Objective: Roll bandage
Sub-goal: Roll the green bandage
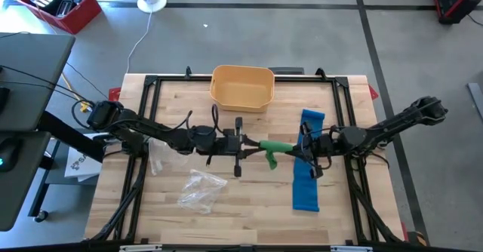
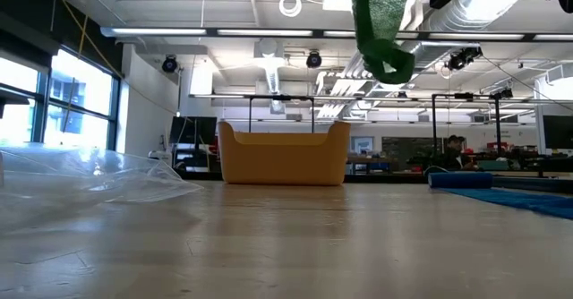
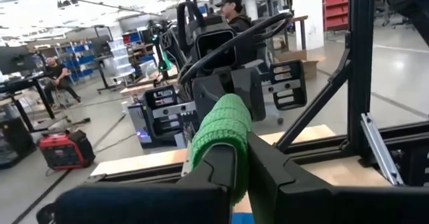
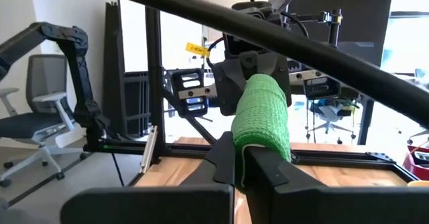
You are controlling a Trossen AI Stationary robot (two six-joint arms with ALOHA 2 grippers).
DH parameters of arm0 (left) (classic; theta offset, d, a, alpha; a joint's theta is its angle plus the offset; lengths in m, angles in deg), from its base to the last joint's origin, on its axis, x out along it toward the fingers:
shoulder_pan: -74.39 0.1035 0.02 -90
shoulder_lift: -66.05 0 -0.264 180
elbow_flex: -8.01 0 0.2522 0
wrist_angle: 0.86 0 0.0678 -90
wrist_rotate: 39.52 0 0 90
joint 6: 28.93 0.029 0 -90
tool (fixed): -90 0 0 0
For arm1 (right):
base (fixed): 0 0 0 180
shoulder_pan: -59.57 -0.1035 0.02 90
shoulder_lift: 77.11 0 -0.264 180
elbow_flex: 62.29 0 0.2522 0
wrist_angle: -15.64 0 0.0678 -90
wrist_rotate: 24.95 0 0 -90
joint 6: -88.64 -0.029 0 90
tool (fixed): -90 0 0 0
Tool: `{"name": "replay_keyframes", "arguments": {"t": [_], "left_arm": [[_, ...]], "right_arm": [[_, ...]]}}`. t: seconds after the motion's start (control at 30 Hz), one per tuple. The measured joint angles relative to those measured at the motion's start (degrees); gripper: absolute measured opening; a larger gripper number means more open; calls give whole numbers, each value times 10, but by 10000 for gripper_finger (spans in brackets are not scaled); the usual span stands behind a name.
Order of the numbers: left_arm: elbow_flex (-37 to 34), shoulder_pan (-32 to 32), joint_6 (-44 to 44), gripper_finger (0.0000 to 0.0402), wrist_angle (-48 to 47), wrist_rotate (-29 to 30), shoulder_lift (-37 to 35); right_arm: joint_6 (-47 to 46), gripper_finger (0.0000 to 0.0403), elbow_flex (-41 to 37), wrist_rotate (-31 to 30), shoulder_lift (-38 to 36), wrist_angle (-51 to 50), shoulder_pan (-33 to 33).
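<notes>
A green bandage [image 1: 276, 147] is stretched in the air between my two grippers above the middle of the table. A short stretch of it hangs down and ends in a curl [image 2: 391, 64]. My left gripper [image 1: 253, 144] is shut on its left end. My right gripper [image 1: 299, 153] is shut on its right end. The two grippers face each other, close together. A blue bandage [image 1: 306, 182] lies flat on the table under my right arm, its rolled end [image 1: 312, 118] toward the far edge. My left gripper pinches the green bandage's left end [image 3: 219, 142] between its two fingers, coming level from the table's left. The bandage runs on from the fingers toward the other gripper, lifted clear of the table. My right gripper pinches the green bandage's right end [image 4: 260, 131] between its two fingers, coming level from the table's right. The bandage is bunched thick ahead of the fingers and is clear of the table.
A yellow bin [image 1: 242, 87] stands at the far middle of the table. Crumpled clear plastic bags [image 1: 158, 155] lie at the near left [image 1: 201, 189] and under my left arm. A black frame [image 1: 339, 86] runs around the table. People show in the room beyond.
</notes>
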Motion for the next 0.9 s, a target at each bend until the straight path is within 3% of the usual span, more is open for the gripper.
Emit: {"name": "replay_keyframes", "arguments": {"t": [0.17, 0.43, 0.57, 0.8, 0.9], "left_arm": [[0, -6, -13, 5, -24, 26, -5], [0, -19, 3, 2, -108, 135, -69], [-32, -19, 10, 2, -90, 145, -101], [-110, -23, 7, 1, 23, 122, -158], [-137, -24, 17, 1, 81, 94, -166]], "right_arm": [[-14, 15, 0, -17, -3, -23, 0], [-129, 129, 1, -72, -25, -217, 0], [-173, 155, 0, -83, -2, -250, -2], [-88, 152, 0, -202, 114, -78, -42], [-51, 151, 8, -222, 178, 21, -46]]}}
